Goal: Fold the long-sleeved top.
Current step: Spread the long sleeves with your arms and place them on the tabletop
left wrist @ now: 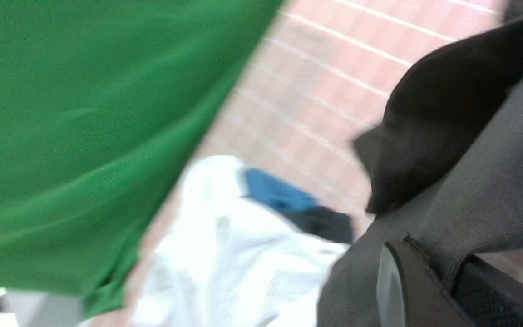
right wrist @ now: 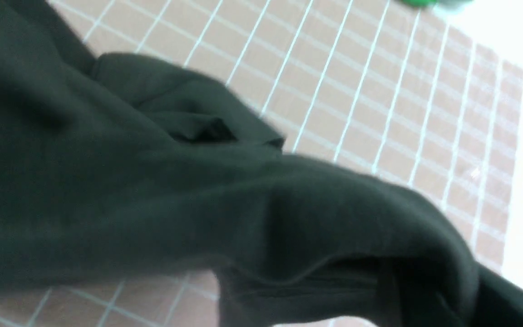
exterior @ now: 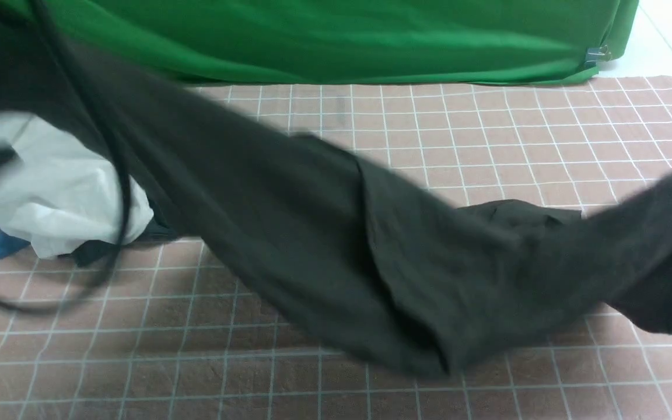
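both wrist views show jaws pinching top [left wrist: 493, 200].

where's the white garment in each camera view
Front view: the white garment sits at the left edge, partly behind the long-sleeved top.
Left wrist view: white garment between the green backdrop and the blue cloth.
Right wrist view: not in it.
Shared landmark: the pink gridded mat, in all three.

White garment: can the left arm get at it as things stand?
Probably not yet. The left gripper is shut on the long-sleeved top, which hangs lifted over the checked mat, so it is occupied. The white garment lies close by, partly behind the top; once freed, the arm could likely reach it.
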Robot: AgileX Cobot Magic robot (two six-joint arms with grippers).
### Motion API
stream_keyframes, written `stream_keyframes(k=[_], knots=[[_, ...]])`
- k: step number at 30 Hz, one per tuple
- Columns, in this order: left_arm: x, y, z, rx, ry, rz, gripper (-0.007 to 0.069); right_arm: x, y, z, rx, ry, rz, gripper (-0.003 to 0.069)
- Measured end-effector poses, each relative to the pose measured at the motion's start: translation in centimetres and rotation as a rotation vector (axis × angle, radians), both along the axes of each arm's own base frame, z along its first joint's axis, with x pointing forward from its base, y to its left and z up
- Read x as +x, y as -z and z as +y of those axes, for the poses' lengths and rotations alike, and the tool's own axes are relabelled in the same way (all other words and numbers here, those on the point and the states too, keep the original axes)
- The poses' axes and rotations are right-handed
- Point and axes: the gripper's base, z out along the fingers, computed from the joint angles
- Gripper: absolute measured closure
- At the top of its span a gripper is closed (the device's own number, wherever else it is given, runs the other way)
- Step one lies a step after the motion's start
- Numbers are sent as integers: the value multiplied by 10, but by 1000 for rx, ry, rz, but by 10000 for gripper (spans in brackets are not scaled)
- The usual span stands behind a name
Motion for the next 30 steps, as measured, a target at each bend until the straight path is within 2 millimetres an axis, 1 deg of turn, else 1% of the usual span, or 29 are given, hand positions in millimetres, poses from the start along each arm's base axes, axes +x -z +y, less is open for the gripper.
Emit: stream_keyframes(k=[1,3,4,5,8,13,15,17,19,21,24,27,28,29,30], knots=[[3,-2,4,18,-29,-12,594,-1,-4,-1,-10,-2,-6,573],[12,-5,13,65,-100,-28,594,-4,-19,-4,-32,9,-37,573],[14,-5,15,76,-116,-30,594,-5,-22,-5,-36,12,-41,573],[22,-5,23,102,-179,-35,594,-10,-35,-8,-48,27,-60,573],[30,-7,34,94,-248,-65,594,-21,-59,-15,-65,62,-87,573],[26,-19,39,-10,-280,-129,594,-39,-94,-21,-36,90,-205,573],[21,-26,38,-58,-260,-145,594,-46,-101,-23,-24,98,-235,573],[17,-30,39,-85,-251,-155,594,-49,-103,-24,-5,108,-245,573],[15,-31,38,-112,-244,-147,594,-48,-99,-23,13,116,-230,573],[15,-28,33,-150,-226,-99,594,-41,-89,-20,29,120,-186,573],[26,-11,21,-149,-167,18,594,-21,-65,-11,45,110,-75,573],[56,20,3,-128,-115,131,594,12,-38,-1,30,93,14,573],[69,31,-3,-115,-104,151,594,23,-32,2,25,85,23,573],[76,37,-5,-106,-101,156,594,32,-28,5,21,76,27,573],[99,55,-8,-85,-110,180,594,56,-17,12,7,55,27,573]])
